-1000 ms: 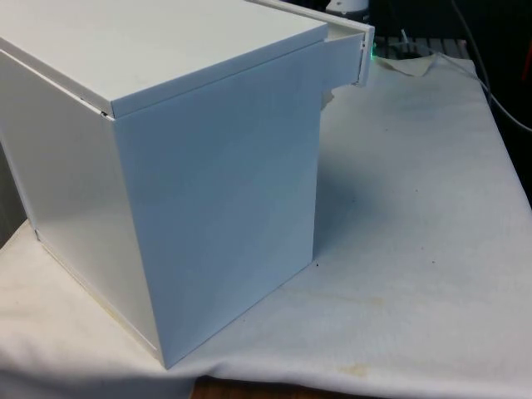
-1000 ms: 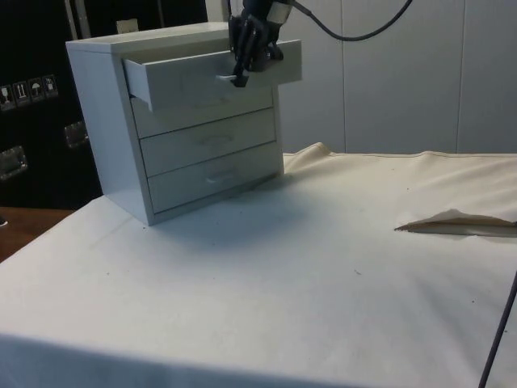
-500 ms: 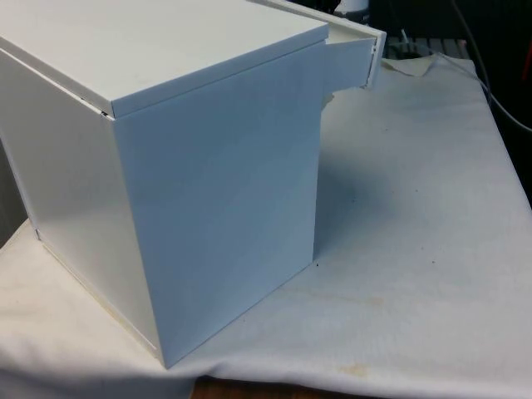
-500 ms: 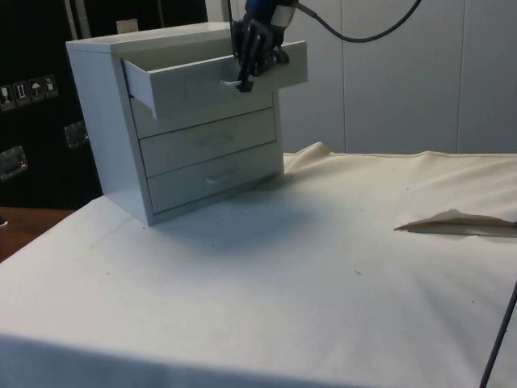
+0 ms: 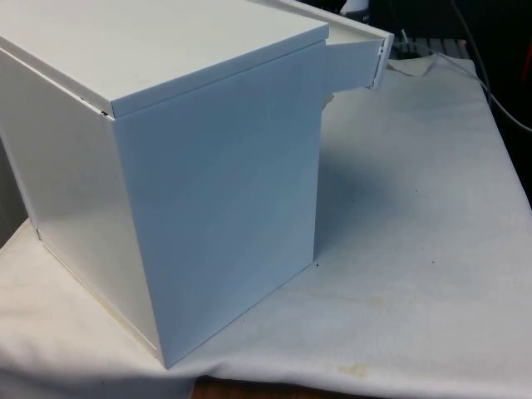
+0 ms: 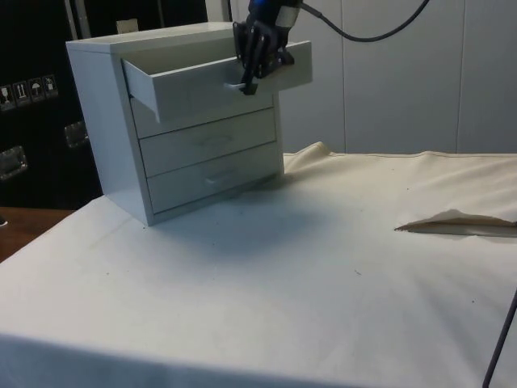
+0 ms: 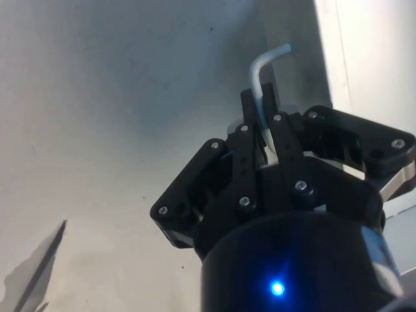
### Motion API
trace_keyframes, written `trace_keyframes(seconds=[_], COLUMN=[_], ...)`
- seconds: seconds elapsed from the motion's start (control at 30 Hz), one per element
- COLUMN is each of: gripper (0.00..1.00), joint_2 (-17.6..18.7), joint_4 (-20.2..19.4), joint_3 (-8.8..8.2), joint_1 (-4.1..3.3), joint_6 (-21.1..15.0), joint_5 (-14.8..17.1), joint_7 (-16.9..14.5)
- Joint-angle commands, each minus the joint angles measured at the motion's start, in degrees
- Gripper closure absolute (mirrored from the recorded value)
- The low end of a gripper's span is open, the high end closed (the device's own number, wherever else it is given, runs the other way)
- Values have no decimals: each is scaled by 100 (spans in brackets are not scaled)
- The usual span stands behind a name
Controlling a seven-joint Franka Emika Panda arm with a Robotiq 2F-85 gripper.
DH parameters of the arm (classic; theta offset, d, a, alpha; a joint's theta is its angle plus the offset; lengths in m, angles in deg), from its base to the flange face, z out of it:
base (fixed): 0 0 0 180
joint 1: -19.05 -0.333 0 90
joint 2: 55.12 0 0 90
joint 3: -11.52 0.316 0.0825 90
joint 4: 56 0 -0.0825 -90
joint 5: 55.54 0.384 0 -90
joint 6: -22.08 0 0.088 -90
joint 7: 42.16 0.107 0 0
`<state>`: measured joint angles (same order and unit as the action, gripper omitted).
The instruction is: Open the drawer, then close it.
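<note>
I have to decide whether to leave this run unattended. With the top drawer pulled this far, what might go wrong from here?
1. The tool is shut on the thin handle of the top drawer; it may slip off.
2. The top drawer already hangs well out of the chest; pulled further, it may come free or tip the chest forward.
3. In the front view the chest turns its side, hiding the grip from that camera.

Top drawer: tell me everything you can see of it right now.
The top drawer is white, with a flat front panel and thin side walls, looking like painted wood or board. It is pulled partly out of the chest of drawers, level, above three shut drawers. Its curved metal handle is pinched between the closed fingers of the gripper. In the front view its end juts out past the chest toward the right. Its inside is hidden.
</note>
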<state>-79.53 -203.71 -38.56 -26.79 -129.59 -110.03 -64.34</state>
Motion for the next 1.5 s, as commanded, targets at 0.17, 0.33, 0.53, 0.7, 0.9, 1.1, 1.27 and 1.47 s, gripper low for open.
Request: trace_keyframes(seconds=[0.17, 0.33, 0.53, 0.7, 0.9, 1.1, 1.27, 1.47], gripper=[100, 100, 100, 100, 100, 100, 100, 100], joint_2=[-355, -722, -963, -957, -1031, -1003, -1020, -1060], joint_4=[-229, -430, -584, -561, -665, -676, -710, -733], joint_3=[34, 23, 23, -29, 57, 143, 218, 223], joint_1=[40, 109, 126, 115, 149, 132, 143, 155], joint_6=[6, 63, 120, 126, 120, 132, 143, 138], joint_5=[-11, -40, -40, -6, -40, -40, -40, -46], joint_7=[0, 29, 34, 17, 74, 206, 327, 350])
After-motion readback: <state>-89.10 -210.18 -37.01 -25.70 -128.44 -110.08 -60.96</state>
